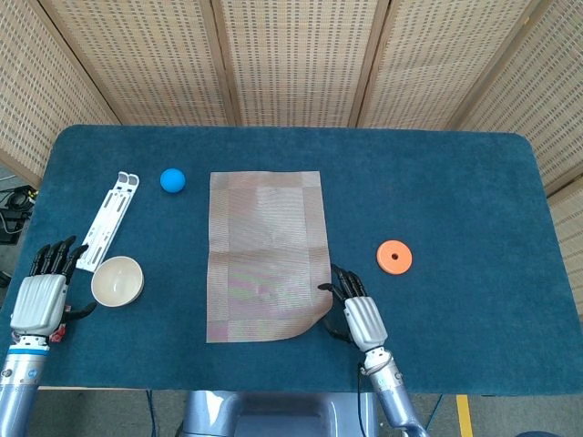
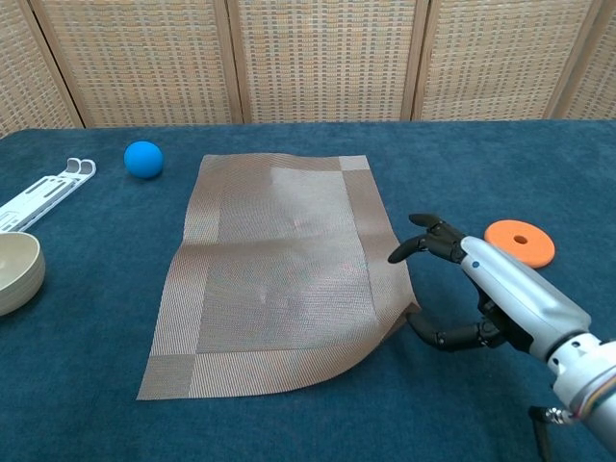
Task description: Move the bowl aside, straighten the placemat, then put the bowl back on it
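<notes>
The woven grey-brown placemat (image 1: pixel 266 255) (image 2: pixel 284 279) lies in the middle of the blue table, its near right corner curled up off the cloth. My right hand (image 1: pixel 353 311) (image 2: pixel 486 289) is at that corner. Its thumb reaches under the raised corner, and its fingers (image 2: pixel 423 241) are spread above the mat's right edge, well apart from the thumb. The cream bowl (image 1: pixel 117 280) (image 2: pixel 14 269) stands off the mat at the near left. My left hand (image 1: pixel 38 296) hovers open above the table just left of the bowl, holding nothing.
A white plastic rack (image 1: pixel 107 221) (image 2: pixel 43 197) lies beyond the bowl, with a blue ball (image 1: pixel 172 179) (image 2: pixel 143 159) next to it. An orange disc (image 1: pixel 393 257) (image 2: pixel 520 243) sits to the right of my right hand. The table's near edge runs close behind both hands.
</notes>
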Motion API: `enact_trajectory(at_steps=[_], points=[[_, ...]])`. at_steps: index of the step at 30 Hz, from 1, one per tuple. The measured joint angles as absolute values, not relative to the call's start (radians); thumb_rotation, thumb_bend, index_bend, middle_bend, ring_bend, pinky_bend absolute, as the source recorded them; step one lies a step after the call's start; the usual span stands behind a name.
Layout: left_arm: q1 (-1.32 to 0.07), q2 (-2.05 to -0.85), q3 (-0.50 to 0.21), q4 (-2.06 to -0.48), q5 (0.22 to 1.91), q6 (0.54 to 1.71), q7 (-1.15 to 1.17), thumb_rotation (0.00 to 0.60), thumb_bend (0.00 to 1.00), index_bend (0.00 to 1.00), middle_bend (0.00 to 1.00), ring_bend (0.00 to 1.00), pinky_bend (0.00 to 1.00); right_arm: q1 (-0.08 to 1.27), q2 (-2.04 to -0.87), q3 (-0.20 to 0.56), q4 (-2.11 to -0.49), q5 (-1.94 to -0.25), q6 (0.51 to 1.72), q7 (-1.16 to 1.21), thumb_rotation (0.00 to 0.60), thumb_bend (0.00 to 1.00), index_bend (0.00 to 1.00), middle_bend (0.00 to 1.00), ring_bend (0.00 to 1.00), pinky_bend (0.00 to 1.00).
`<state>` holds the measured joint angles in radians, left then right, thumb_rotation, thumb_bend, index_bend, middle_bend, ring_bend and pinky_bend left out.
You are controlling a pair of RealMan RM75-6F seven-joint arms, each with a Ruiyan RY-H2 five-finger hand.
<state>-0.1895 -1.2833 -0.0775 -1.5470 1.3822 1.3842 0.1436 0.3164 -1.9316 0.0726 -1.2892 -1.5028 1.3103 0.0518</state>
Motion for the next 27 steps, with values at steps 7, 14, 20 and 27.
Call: enact_trajectory(at_steps=[7, 14, 20, 27], points=[[-0.189, -1.285, -0.079, -1.547, 1.380, 1.385, 0.142, 0.600, 0.11, 0.11, 0.00, 0.00, 0.00, 0.314, -1.948, 0.074, -1.261, -1.497, 1.311, 0.057, 0.600, 0.50, 0.51, 0.05, 0.00, 0.00], [-0.190, -1.285, -0.080, -1.545, 1.377, 1.381, 0.141, 0.600, 0.11, 0.11, 0.00, 0.00, 0.00, 0.317, -1.954, 0.073, -1.253, -1.497, 1.307, 0.062, 0.600, 0.49, 0.55, 0.07, 0.00, 0.00], [-0.190, -1.286, -0.081, -1.543, 1.373, 1.379, 0.142, 0.600, 0.11, 0.11, 0.00, 0.00, 0.00, 0.322, -1.957, 0.078, -1.245, -1.495, 1.302, 0.068, 0.600, 0.57, 0.58, 0.08, 0.00, 0.00], [-0.193, -1.290, -0.082, -1.538, 1.367, 1.369, 0.145, 0.600, 0.11, 0.11, 0.00, 0.00, 0.00, 0.326, -1.956, 0.087, -1.245, -1.492, 1.303, 0.075, 0.600, 0.60, 0.62, 0.09, 0.00, 0.00]])
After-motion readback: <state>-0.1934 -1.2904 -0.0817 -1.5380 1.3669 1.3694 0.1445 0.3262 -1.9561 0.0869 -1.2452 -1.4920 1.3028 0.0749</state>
